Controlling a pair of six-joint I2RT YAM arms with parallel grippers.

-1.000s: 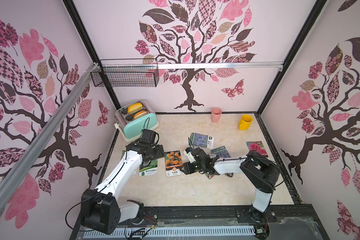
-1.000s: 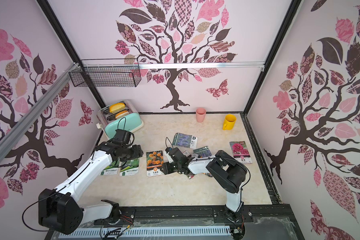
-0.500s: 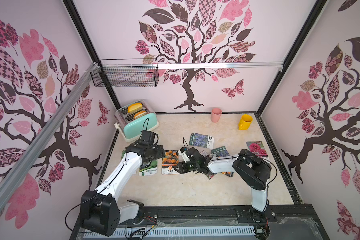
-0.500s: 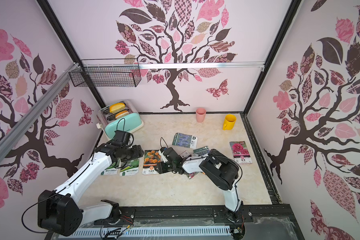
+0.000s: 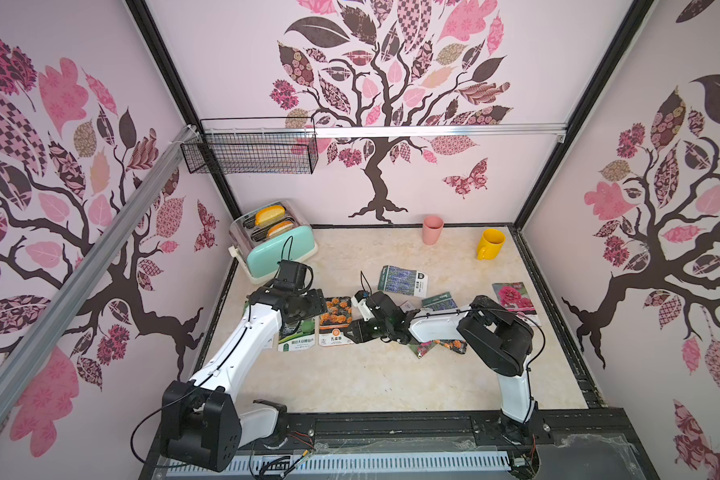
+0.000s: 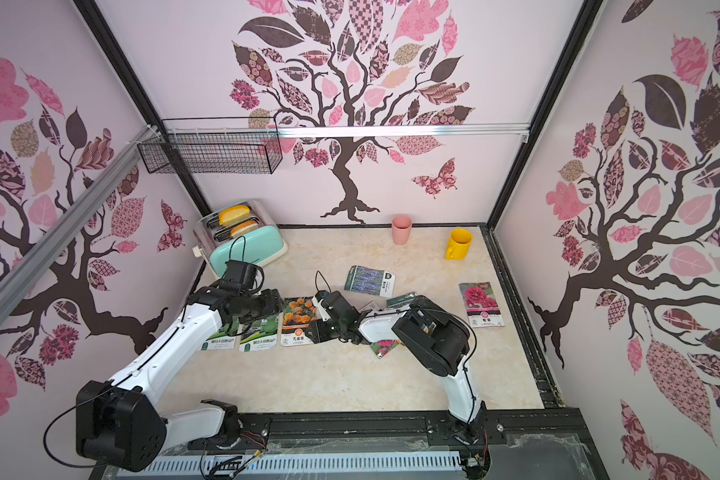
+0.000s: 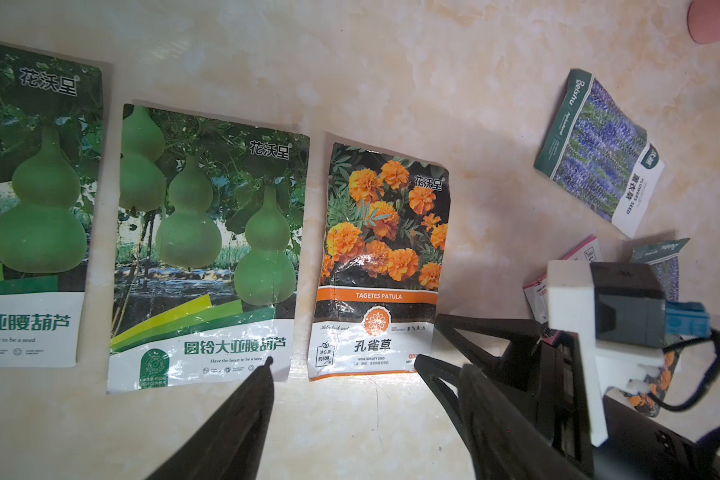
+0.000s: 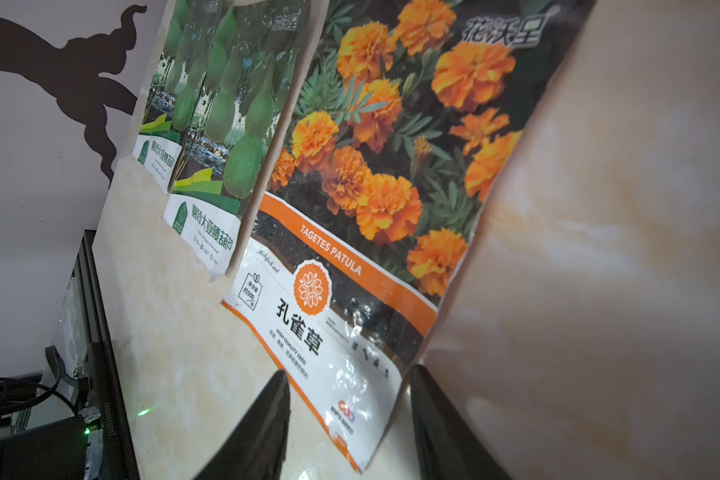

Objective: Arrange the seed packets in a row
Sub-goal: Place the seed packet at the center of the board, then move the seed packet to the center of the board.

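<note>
Two green gourd seed packets (image 6: 221,338) (image 6: 260,332) lie side by side at the left, partly under my left arm. An orange marigold packet (image 5: 335,318) (image 7: 383,257) (image 8: 366,174) lies flat just right of them. My right gripper (image 5: 352,332) (image 6: 314,332) (image 8: 350,372) is open and low on the table, its fingers on either side of that packet's near right corner. My left gripper (image 5: 304,307) (image 7: 365,365) hovers open over the gourd and marigold packets, holding nothing. A lavender packet (image 5: 403,280) and a magenta flower packet (image 5: 514,299) lie apart. More packets (image 5: 437,301) (image 5: 449,345) sit under the right arm.
A mint toaster (image 5: 279,245) with bread stands at the back left. At the back are a pink cup (image 5: 433,229) and a yellow mug (image 5: 490,244). A wire basket (image 5: 250,153) hangs on the wall. Walls close in three sides.
My right gripper has slid left with the marigold packet, bringing it up beside the gourd packets, and its jaws narrowed slightly. The left arm has stayed put.
</note>
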